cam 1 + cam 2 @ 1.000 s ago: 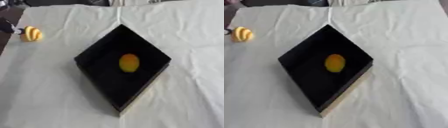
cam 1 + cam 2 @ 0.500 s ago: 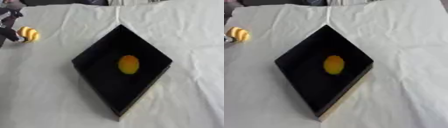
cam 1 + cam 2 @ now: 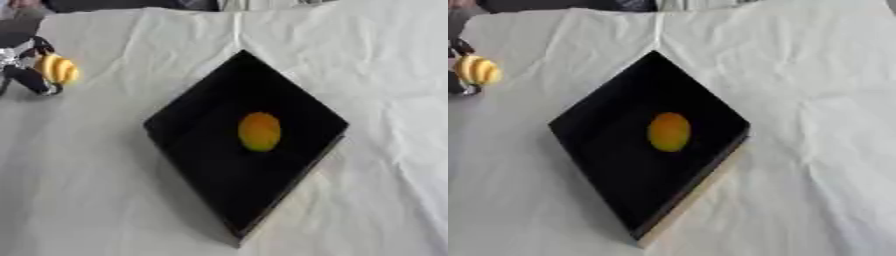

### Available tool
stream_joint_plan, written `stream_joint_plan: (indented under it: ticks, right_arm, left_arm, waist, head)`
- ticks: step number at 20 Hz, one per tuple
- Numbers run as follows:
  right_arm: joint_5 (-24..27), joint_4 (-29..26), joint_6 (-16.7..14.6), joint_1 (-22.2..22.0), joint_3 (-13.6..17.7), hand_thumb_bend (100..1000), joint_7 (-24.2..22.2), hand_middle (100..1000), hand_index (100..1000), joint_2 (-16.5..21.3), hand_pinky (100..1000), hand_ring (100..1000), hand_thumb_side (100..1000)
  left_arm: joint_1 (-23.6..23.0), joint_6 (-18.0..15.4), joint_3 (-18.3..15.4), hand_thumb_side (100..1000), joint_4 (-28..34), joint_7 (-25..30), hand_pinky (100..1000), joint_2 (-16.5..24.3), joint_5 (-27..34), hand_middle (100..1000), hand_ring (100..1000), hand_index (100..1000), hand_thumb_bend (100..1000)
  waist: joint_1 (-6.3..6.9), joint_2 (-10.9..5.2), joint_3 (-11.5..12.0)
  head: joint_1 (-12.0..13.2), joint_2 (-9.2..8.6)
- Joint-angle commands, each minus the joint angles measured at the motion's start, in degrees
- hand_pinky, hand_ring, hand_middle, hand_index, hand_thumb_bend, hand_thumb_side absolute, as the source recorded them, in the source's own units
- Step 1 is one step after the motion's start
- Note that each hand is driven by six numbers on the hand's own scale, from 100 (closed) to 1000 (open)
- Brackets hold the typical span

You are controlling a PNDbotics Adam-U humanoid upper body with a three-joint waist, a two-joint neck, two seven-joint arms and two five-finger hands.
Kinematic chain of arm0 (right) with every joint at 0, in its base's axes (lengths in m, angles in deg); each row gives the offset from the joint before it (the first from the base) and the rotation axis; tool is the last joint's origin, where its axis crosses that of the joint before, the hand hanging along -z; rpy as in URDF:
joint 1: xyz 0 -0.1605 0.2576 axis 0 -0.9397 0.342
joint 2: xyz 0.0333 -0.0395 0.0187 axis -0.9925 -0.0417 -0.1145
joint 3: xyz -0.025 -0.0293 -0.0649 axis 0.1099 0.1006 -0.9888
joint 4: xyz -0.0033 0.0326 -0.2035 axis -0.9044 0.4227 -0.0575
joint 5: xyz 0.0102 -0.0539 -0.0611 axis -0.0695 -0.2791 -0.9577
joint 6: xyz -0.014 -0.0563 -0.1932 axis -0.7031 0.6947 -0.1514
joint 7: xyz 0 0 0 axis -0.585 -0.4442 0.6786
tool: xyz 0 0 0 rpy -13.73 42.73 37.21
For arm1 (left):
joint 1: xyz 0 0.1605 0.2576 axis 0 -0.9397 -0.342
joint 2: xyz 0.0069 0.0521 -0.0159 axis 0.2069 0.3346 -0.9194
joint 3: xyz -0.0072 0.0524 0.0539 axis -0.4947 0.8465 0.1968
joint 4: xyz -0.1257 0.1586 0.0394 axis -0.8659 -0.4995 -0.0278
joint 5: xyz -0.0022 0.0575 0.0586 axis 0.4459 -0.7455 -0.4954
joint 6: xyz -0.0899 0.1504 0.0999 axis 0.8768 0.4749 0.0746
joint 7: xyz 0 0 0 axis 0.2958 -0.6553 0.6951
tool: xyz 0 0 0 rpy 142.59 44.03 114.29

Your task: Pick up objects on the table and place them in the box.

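Robot hand (image 3: 24, 67) around yellow object (image 3: 58, 69) (left side)

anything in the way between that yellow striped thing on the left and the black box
Nothing visible. The yellow striped object sits at the left hand by the table's left edge; only bare white cloth lies between it and the black box.

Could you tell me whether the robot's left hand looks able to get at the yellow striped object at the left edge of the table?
Probably yes. The left hand is already right beside the yellow striped object, its fingers reaching around it, and nothing lies between them on the white cloth.
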Motion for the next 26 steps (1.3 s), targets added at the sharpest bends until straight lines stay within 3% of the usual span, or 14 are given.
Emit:
stream_joint_plan:
  ticks: [1,5,8,15,20,26]
  right_arm:
    - [-0.12,-0.94,0.10,0.31,0.24,100,-0.16,694,797,0.86,920,874,312]
    - [0.03,-0.94,0.19,0.22,0.16,100,-0.21,694,797,0.80,920,873,307]
    - [0.09,-0.94,0.11,-0.03,0.27,100,-0.09,693,797,0.96,920,872,300]
    - [0.36,-0.94,-0.48,0.26,0.56,100,0.57,696,798,1.68,917,868,264]
    - [0.77,-0.94,-0.96,0.55,0.77,100,1.12,698,798,2.12,914,866,248]
    - [0.90,-0.94,-0.98,0.44,1.04,100,1.70,700,798,2.16,913,865,245]
  left_arm:
    - [1.30,-0.49,-0.01,100,0.90,-0.28,742,1.68,-1.86,677,730,669,236]
    - [1.40,-0.42,0.47,100,3.05,-2.67,719,1.77,-4.20,641,699,619,223]
    - [1.19,-2.28,1.54,100,8.84,-3.39,711,1.94,-2.64,616,665,614,184]
    - [-0.54,-9.03,9.96,100,40.05,1.36,717,0.61,7.88,612,655,618,143]
    - [-1.46,-9.98,15.40,100,57.76,7.17,714,-4.00,14.53,610,644,619,101]
    - [-3.39,-8.14,18.60,100,66.09,12.69,712,-12.69,19.62,605,627,617,100]
  waist:
    - [-0.12,-1.37,0.10]
    - [-0.26,-1.89,0.39]
    - [-0.42,-2.36,0.85]
    - [-0.84,-3.45,1.76]
    - [-1.07,-4.36,2.01]
    - [-1.06,-5.08,2.56]
  head:
    - [0.10,-0.42]
    - [-0.03,-0.12]
    - [-0.27,0.07]
    - [-0.80,0.54]
    - [-0.84,1.18]
    - [-2.20,2.43]
